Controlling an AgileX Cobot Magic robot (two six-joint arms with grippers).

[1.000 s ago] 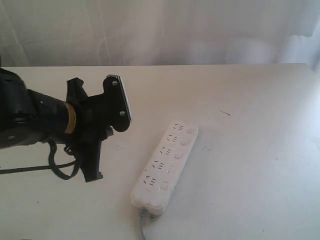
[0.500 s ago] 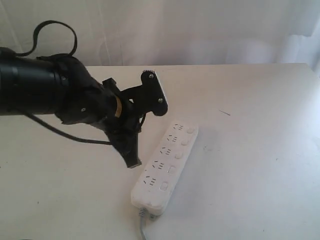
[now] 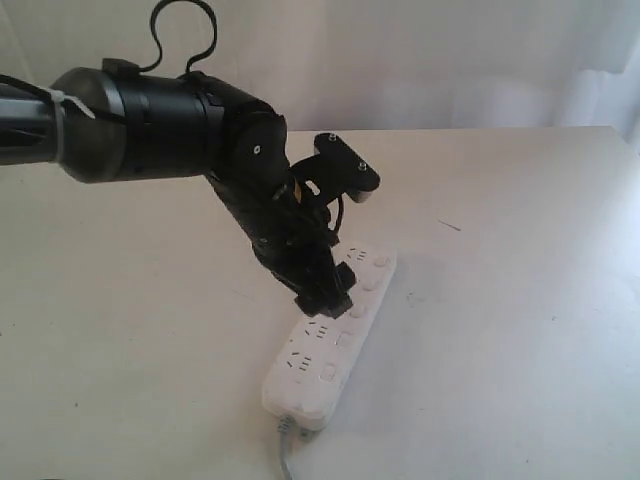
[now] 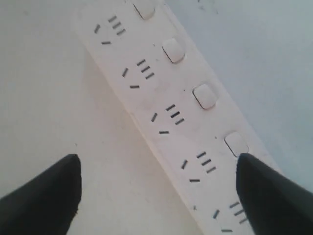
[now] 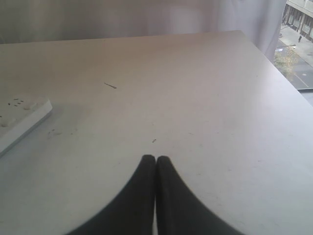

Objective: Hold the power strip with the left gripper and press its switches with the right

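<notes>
The white power strip (image 3: 322, 358) lies flat on the table, its grey cord (image 3: 286, 452) leaving at the near end. Its switches (image 4: 204, 96) run in a row along one edge. My left gripper (image 3: 350, 245) hangs over the strip's middle, open and holding nothing. In the left wrist view the left gripper (image 4: 157, 161) has one finger over the switch edge (image 4: 264, 191) and the other over bare table. My right gripper (image 5: 155, 159) is shut and empty, well above the table away from the strip's far end (image 5: 19, 117). It is out of the exterior view.
The white table (image 3: 500, 300) runs to a pale curtain (image 3: 400, 60) at the back. A small dark fleck (image 3: 450, 226) lies right of the strip. In the right wrist view, the table's corner (image 5: 244, 36) ends beside a window.
My left arm has swung from the table's left side rightward and down over the power strip. The strip has not moved.
</notes>
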